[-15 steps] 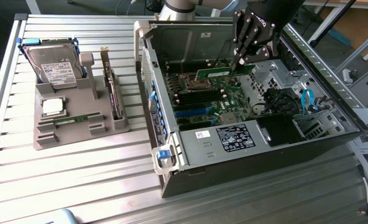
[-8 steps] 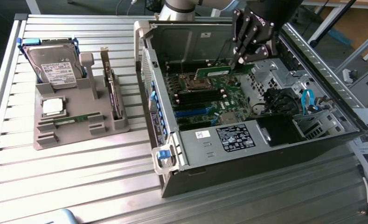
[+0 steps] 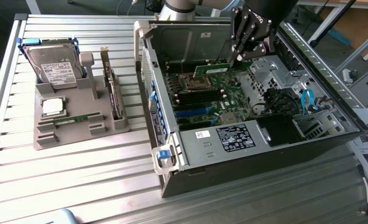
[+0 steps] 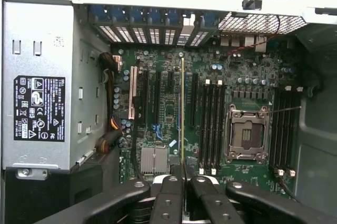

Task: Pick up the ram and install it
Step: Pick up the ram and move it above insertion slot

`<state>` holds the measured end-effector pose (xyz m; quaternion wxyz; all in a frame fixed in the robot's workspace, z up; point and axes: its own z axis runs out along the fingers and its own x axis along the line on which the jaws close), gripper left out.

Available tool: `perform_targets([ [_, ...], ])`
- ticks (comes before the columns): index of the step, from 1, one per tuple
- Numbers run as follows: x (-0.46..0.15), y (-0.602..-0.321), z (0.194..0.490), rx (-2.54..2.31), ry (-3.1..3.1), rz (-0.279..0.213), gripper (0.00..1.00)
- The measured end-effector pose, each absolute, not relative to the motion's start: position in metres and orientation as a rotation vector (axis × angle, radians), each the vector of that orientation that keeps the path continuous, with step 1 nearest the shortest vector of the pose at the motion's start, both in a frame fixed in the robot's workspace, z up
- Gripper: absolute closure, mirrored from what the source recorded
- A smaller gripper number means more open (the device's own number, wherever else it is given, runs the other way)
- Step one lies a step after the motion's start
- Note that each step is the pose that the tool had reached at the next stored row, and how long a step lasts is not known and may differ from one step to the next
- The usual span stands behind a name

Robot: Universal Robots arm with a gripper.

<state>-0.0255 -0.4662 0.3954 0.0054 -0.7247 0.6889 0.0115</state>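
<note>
While the gripper point(image 3: 245, 55) hangs over the open case point(image 3: 171, 154), its fingers point(image 4: 169, 192) pinch the ram point(image 3: 212, 69) partway along its length. The stick is airborne above the board point(image 4: 158, 103), near the far wall, and not seated. In the wrist view it reads edge-on as a thin pale line, parallel to the black slots point(image 4: 210, 124) beside the socket point(image 4: 247, 134) but offset from them, over the expansion connectors.

Judgement: this is the carry-and-align stage. To do it well, keep the stick vertical and square to the slot, centre it over one slot along its whole length, match the notch, and go down straight. A skewed approach risks jamming on the end clips. A second stick point(image 3: 68, 120) lies in the grey tray point(image 3: 78, 135).
</note>
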Motion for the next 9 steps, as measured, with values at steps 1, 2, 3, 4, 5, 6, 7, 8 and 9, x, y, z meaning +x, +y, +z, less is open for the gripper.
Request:
perform_targets([
  [1, -0.0255, -0.4653, 0.3954, -2.269, 2.157, 0.036, 0.88],
  [2, -0.0256, -0.4645, 0.3954, -2.269, 2.157, 0.036, 0.88],
  [3, -0.0255, -0.4637, 0.3953, -2.269, 2.157, 0.036, 0.88],
  [4, -0.0255, -0.4627, 0.3953, -2.269, 2.157, 0.036, 0.88],
  [5, -0.0255, -0.4618, 0.3953, -2.269, 2.157, 0.036, 0.88],
  [6, -0.0255, -0.4607, 0.3953, -2.269, 2.157, 0.036, 0.88],
  [7, -0.0256, -0.4597, 0.3953, -2.269, 2.157, 0.036, 0.88],
  [8, -0.0256, -0.4587, 0.3952, -2.269, 2.157, 0.036, 0.88],
  [9, -0.0255, -0.4573, 0.3952, -2.269, 2.157, 0.036, 0.88],
])
